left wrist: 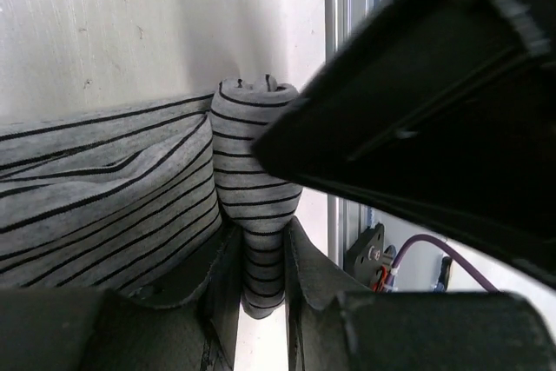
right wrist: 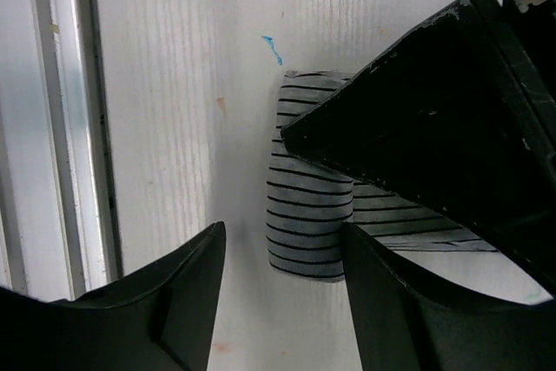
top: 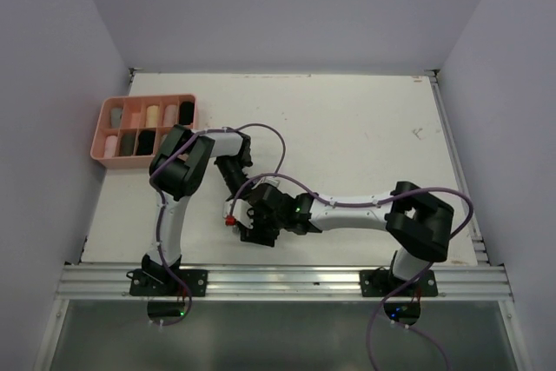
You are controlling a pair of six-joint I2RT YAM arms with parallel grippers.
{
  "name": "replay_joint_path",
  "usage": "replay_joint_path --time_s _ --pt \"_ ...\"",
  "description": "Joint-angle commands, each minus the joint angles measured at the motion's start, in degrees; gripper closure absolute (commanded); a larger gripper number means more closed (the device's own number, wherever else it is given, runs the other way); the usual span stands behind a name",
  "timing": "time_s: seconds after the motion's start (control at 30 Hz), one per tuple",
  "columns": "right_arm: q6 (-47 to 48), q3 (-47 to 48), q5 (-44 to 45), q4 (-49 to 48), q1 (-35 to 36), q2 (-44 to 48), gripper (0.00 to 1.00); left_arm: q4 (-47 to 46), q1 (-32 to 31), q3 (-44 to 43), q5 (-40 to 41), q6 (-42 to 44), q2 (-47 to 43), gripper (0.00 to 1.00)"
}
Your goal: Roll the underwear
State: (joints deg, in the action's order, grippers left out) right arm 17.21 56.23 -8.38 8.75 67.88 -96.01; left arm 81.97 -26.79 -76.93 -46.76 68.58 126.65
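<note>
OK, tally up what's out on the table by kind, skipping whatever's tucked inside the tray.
grippers: 2, the left gripper and the right gripper
grey striped underwear: 1
pink tray: 1
Total: 4

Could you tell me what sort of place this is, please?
Probably a lab robot cell: a white table enclosed by plain walls, an aluminium mounting rail along its near edge, and a pink compartment tray.
</note>
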Motion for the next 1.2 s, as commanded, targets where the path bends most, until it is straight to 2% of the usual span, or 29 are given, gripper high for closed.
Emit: replay_joint_path --time_s 0.0,0.1,0.2,0.23,0.33,0.4,0.53,0.7,0.8,0.87,0.93,1.03,1.07,1.17 --pt "2.0 0.1 0.3 -4.4 0.2 -2.2 0.41 -13.9 0.0 0.5 8.4 2.2 3.2 0.74" --pt "1.1 -0.2 0.4 -6.9 0.3 -4.1 0.46 -14.4 0.1 0.6 8.6 1.7 3.0 0.73" --pt "0.5 -0.2 0.5 -7.5 0.2 -5.9 0.59 -14.3 0.0 0.7 8.6 1.4 2.7 0.71" --pt "0.5 -0.3 0.5 -7.6 0.2 -6.8 0.76 -14.3 0.0 0.8 8.9 1.3 2.5 0.69" --pt "0.5 -1.6 0.2 -7.3 0.3 -7.0 1.00 -14.3 0.4 -0.3 9.0 0.2 0.9 0.62" --pt "0.3 -3.0 -0.4 -6.7 0.2 -6.9 1.00 -12.6 1.2 -2.0 9.2 -1.0 -0.4 0.60" --pt "-1.5 -4.5 -3.4 -4.7 0.3 -6.4 1.00 -6.6 4.2 -12.7 8.1 -2.0 -3.3 0.54" --pt "-5.0 -6.7 -5.8 -4.8 0.0 -6.4 1.00 -6.5 9.6 -22.2 9.5 -4.9 -8.6 0.51" --pt "-9.2 -6.2 -10.7 -4.7 -2.6 -7.9 1.00 -8.5 13.7 -24.9 5.6 -6.2 -12.1 0.50" --pt "-11.9 -5.6 -14.0 -4.8 -4.9 -9.6 1.00 -11.2 17.6 -23.5 3.3 -7.5 -15.4 0.42" --pt "-15.3 -3.9 -18.6 -4.3 -8.1 -12.5 1.00 -18.0 20.4 -16.9 0.3 -8.1 -23.0 0.39" --pt "-16.8 -0.5 -23.7 -1.8 -10.7 -16.7 1.00 -25.8 24.5 -5.6 -0.2 -7.3 -33.7 0.39" --pt "-19.3 1.5 -25.5 -0.5 -11.7 -19.0 1.00 -28.4 25.1 0.1 0.2 -6.4 -38.9 0.40" --pt "-21.8 4.8 -29.3 0.3 -13.3 -22.4 1.00 -32.1 25.4 9.0 0.4 -4.9 -46.6 0.41"
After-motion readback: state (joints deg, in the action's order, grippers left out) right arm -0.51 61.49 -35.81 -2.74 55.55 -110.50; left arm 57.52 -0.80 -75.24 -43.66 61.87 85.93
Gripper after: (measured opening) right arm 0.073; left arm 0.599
